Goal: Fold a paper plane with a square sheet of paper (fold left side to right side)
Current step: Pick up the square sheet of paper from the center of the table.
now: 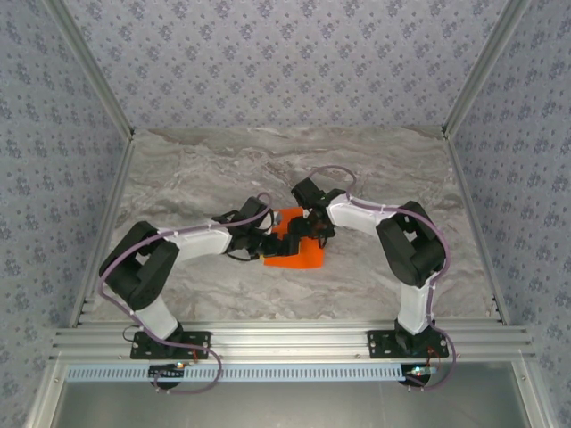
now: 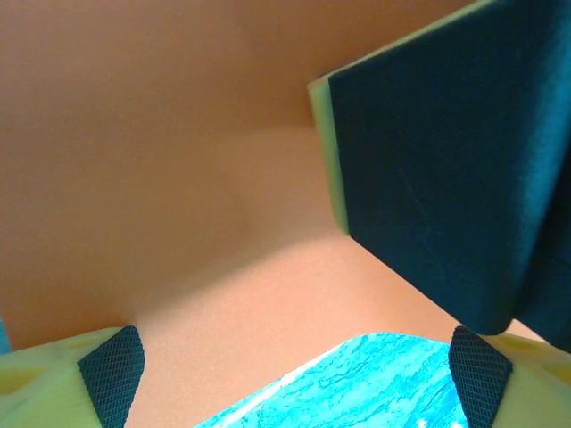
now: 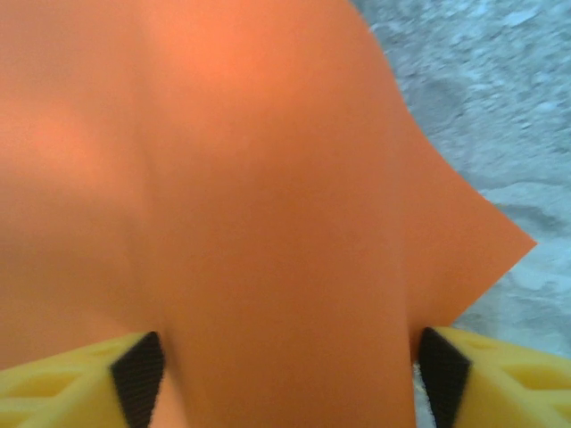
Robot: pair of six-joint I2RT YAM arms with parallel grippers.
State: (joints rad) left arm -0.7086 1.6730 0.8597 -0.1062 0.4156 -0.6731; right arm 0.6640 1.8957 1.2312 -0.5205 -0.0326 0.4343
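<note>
Marble tabletop bears the square sheet of paper, bowed up just ahead of both tools. Both the left gripper and the right gripper gape, clasping nothing. Likely mid-fold: next, the left edge must meet the right, then be creased.

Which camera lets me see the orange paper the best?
The top external view. There the orange paper shows most of its outline and its spot on the table. The left wrist view sits very close to its surface, losing the shape. The right wrist view is blurry, with one corner.
</note>
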